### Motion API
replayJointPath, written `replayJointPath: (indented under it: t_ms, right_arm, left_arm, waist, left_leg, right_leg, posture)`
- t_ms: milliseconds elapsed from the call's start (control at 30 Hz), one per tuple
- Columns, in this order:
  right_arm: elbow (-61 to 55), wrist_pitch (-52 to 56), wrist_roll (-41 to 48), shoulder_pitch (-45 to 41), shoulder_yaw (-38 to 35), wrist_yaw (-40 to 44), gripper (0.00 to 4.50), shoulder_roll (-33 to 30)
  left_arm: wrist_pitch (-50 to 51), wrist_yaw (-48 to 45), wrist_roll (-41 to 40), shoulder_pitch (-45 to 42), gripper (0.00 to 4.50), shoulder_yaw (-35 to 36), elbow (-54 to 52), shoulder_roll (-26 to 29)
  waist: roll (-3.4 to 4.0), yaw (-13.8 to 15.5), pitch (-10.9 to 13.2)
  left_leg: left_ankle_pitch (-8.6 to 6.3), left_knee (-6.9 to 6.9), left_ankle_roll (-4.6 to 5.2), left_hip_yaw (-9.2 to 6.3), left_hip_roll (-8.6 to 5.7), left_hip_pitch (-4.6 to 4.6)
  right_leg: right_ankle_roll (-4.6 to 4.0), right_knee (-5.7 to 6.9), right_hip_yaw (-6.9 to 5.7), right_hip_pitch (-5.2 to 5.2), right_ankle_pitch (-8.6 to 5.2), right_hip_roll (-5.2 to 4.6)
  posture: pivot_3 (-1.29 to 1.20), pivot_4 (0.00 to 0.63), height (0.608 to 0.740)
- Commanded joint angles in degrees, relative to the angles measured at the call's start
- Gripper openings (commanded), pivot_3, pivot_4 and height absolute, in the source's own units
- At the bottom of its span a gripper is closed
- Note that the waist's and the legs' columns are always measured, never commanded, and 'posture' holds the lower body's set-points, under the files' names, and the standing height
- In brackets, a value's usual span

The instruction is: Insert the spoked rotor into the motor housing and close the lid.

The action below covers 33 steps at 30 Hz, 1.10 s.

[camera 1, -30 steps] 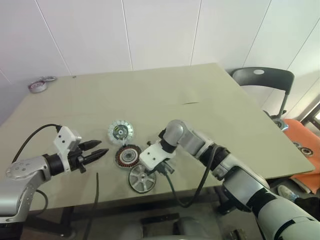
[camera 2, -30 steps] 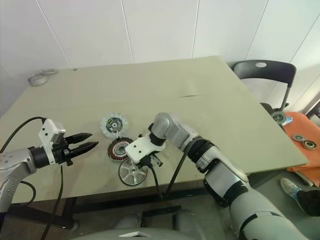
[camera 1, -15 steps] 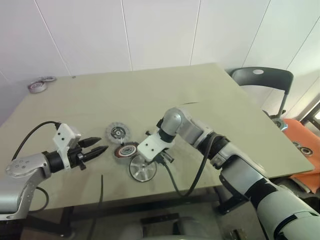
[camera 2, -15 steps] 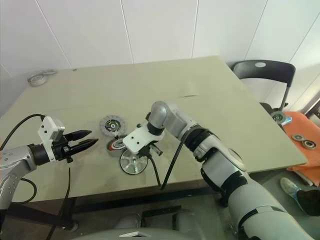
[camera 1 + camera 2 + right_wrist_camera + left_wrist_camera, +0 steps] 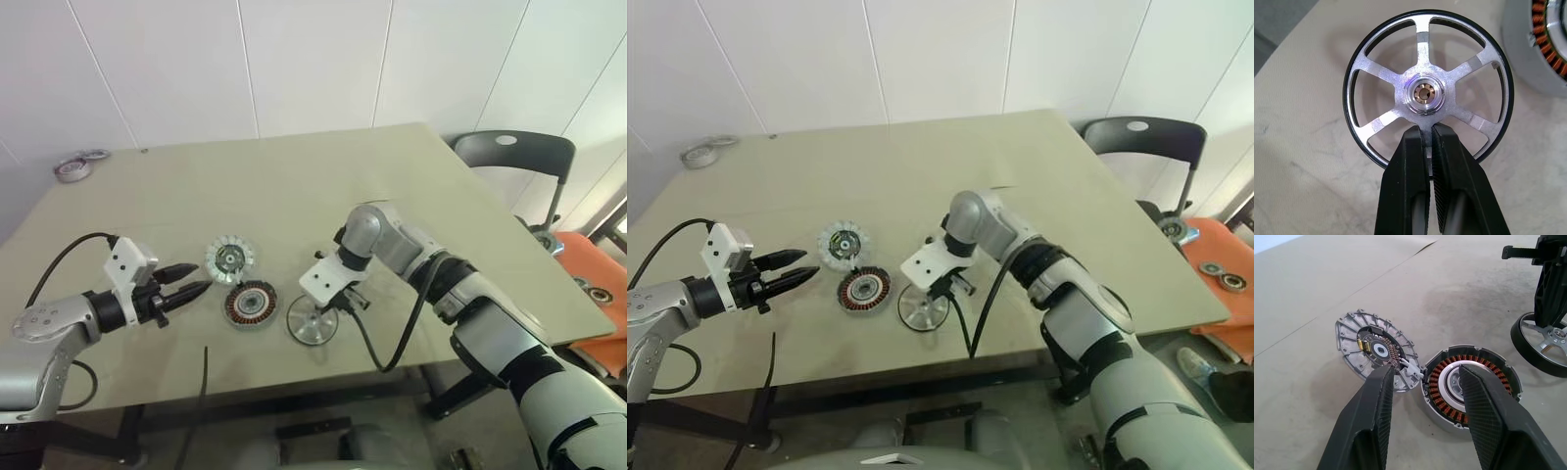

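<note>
The right gripper (image 5: pixel 1426 134) pointed steeply down, fingers pinching a spoke of the spoked rotor (image 5: pixel 313 321) at lower centre, beside the motor housing (image 5: pixel 251 303). The left gripper (image 5: pixel 192 281) reached level, fingers spread.

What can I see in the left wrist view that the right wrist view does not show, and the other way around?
Left wrist view alone: the grey toothed disc lying flat, with the left gripper open and empty in front of it. Right wrist view alone: the right gripper shut on one spoke of the spoked rotor, with all six spokes and the brass hub visible. Both show the rotor, the copper windings of the motor housing and the beige table.
</note>
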Motion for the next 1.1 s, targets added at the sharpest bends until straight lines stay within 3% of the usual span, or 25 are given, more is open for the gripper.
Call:
replayJointPath:
  t_ms: [33,400,600,1100]
  right_arm:
    - [1.68,-0.3,1.06,-4.49,-2.42,-1.06,0.01,3.22]
    - [8.06,-2.88,0.79,-9.41,-3.79,-2.35,0.01,8.86]
    - [16.66,-3.95,-0.1,-13.81,-5.23,-7.79,0.01,14.32]
    - [28.56,-7.62,-4.95,-17.19,-5.39,-14.66,0.01,19.35]
  left_arm:
    - [-1.0,-0.08,0.24,-1.19,2.26,0.67,-0.24,0.5]
    - [-0.93,-1.03,-0.24,1.78,2.26,3.16,-2.12,2.18]
    - [-0.71,-0.25,-0.51,2.4,2.26,3.51,-3.32,1.71]
    - [-0.05,1.82,-1.33,5.22,2.26,5.5,-6.3,0.82]
  waist:
    - [0.01,-0.12,0.01]
    - [0.02,0.02,0.01]
    - [0.05,-0.2,0.03]
    - [0.05,-0.14,0.03]
  left_leg:
    - [0.0,0.0,0.0,0.0,0.0,0.01]
    - [0.0,-0.02,0.0,-0.01,-0.04,-0.03]
    - [0.0,-0.06,-0.01,-0.01,0.01,-0.01]
    - [0.0,-0.08,-0.01,-0.01,0.01,-0.05]
  right_leg:
    - [0.0,0.01,0.0,0.0,0.0,0.0]
    - [0.0,-0.03,0.0,-0.01,0.0,-0.04]
    - [-0.02,0.05,0.0,-0.1,0.0,0.02]
    - [-0.02,0.04,0.01,-0.12,-0.01,0.02]
  posture:
    - [0.0,0.0,0.74]
    - [0.0,0.0,0.74]
    - [0.0,0.0,0.74]
    - [0.0,0.0,0.74]
